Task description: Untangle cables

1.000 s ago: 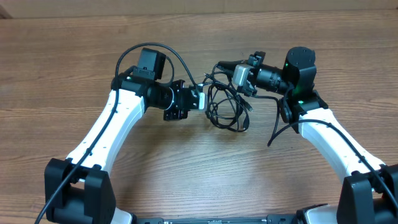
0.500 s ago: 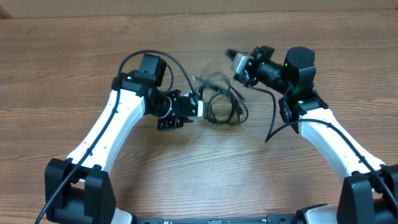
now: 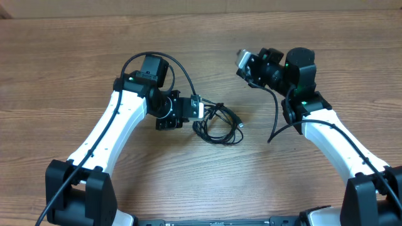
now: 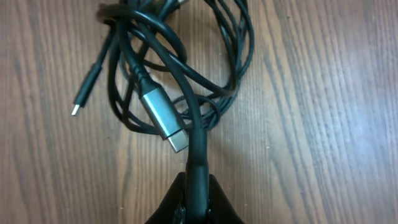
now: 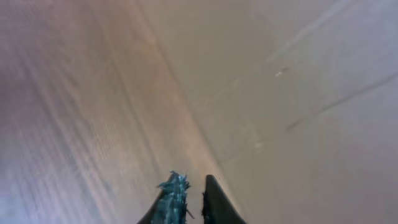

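Seen from overhead, the left gripper (image 3: 197, 108) pinches a tangled loop of black cables (image 3: 218, 123) hanging over the wooden table (image 3: 63, 63), while the right gripper (image 3: 244, 61) hovers well apart. Left wrist: jaws clamped on one strand, with a silver plug (image 4: 163, 119) just ahead. Right wrist: fingers slightly parted and empty above blurred wood.

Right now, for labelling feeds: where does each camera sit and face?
Overhead: above the table, looking down; left gripper, right gripper and the cables show.
Left wrist: on the left arm, looking past its fingers, clamped on the cables.
Right wrist: facing blurred wood; its fingers show.
Shared: overhead and left wrist see the cables.
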Controlling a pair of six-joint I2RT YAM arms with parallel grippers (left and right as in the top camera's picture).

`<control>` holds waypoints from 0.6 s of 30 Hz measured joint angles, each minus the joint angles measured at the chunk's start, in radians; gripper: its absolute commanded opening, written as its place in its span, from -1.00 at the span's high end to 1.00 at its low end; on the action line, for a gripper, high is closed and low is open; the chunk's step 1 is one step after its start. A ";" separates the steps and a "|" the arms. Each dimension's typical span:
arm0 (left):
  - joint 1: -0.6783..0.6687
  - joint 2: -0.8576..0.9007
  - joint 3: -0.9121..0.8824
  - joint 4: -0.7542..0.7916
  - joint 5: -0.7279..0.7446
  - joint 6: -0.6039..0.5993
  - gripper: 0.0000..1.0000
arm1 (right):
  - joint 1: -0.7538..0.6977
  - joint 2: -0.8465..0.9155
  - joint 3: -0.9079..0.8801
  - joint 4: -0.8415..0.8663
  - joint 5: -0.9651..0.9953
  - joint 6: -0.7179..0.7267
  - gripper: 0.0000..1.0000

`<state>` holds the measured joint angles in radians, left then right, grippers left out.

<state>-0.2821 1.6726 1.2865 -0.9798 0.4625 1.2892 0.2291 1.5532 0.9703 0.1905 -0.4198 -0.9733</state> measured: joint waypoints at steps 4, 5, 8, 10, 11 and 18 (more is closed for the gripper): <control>0.000 0.000 -0.001 0.068 -0.009 0.001 0.91 | 0.000 0.000 0.000 -0.091 -0.025 0.002 0.28; 0.000 0.000 -0.001 0.094 -0.013 0.000 0.92 | 0.000 0.000 0.000 -0.109 -0.032 0.004 0.22; 0.000 0.000 -0.002 0.160 -0.036 0.001 0.92 | 0.000 0.000 0.000 -0.165 -0.055 0.003 0.15; 0.000 0.000 -0.002 0.199 -0.057 0.001 0.92 | 0.000 0.000 0.000 -0.199 -0.077 0.002 0.13; 0.000 0.000 -0.002 0.214 -0.067 0.002 0.92 | 0.000 0.000 0.000 -0.212 -0.090 0.002 0.13; 0.000 0.000 -0.002 0.301 -0.089 0.003 0.92 | 0.000 0.000 0.000 -0.293 -0.249 0.004 -0.07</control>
<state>-0.2821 1.6726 1.2850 -0.6792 0.3737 1.2919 0.2295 1.5532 0.9703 -0.1028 -0.6689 -0.9695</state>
